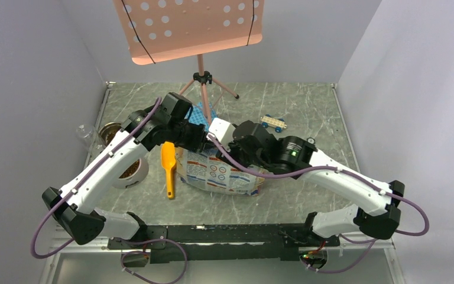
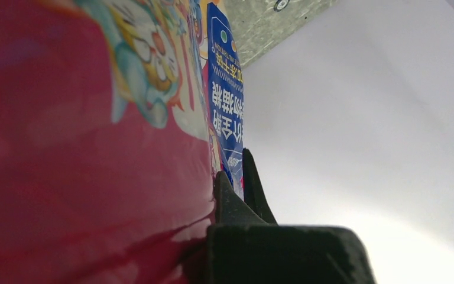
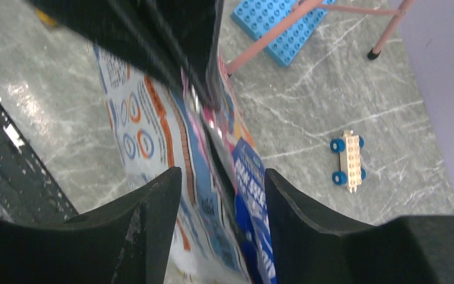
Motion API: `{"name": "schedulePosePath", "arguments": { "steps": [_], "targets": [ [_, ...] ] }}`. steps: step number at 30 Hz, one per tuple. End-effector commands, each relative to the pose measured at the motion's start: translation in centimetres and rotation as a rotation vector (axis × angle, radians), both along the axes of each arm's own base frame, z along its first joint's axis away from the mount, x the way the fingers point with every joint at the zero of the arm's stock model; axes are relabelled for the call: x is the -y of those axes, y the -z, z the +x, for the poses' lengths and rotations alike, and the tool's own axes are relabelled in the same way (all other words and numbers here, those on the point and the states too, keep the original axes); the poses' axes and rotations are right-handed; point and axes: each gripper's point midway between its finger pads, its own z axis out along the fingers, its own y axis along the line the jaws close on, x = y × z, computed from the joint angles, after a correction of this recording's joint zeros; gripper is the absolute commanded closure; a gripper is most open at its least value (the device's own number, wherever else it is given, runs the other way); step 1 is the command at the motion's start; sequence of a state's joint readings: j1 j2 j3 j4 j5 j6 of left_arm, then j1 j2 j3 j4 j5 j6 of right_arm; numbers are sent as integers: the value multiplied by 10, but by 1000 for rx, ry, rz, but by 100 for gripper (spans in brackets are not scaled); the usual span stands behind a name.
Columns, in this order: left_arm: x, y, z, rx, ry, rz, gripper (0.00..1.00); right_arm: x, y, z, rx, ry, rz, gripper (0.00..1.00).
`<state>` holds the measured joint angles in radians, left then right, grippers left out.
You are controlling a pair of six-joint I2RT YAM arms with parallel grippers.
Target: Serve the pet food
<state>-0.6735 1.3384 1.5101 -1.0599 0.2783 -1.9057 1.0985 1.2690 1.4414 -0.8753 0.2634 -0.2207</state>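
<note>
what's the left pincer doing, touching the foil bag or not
Touching. The left wrist view shows the left pincer shut on the blue edge of the foil bag.

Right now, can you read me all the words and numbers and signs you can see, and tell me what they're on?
Blue side strip of the bag: big white Chinese characters, upside down, not surely readable.
Small line beside them: too small to read.
White panel of the bag: round signs and tiny print, too small from above, blurred in the right wrist view.
</note>
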Motion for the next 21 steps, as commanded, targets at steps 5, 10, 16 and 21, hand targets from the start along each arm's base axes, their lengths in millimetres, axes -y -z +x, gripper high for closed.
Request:
{"name": "schedulePosePath", "arguments": {
  "steps": [5,10,16,21],
  "targets": [
    [-13,-9,0,32,-42,17,100,-39,-22,36,139,20,48,100],
    [-34,5,10,49,-92,38,75,-34,-27,28,136,-16,62,100],
    [-57,18,18,57,-146,81,100,-37,-40,21,113,-20,120,100],
    [-93,3,21,80,-210,193,100,-22,-42,20,128,15,117,100]
  ]
}}
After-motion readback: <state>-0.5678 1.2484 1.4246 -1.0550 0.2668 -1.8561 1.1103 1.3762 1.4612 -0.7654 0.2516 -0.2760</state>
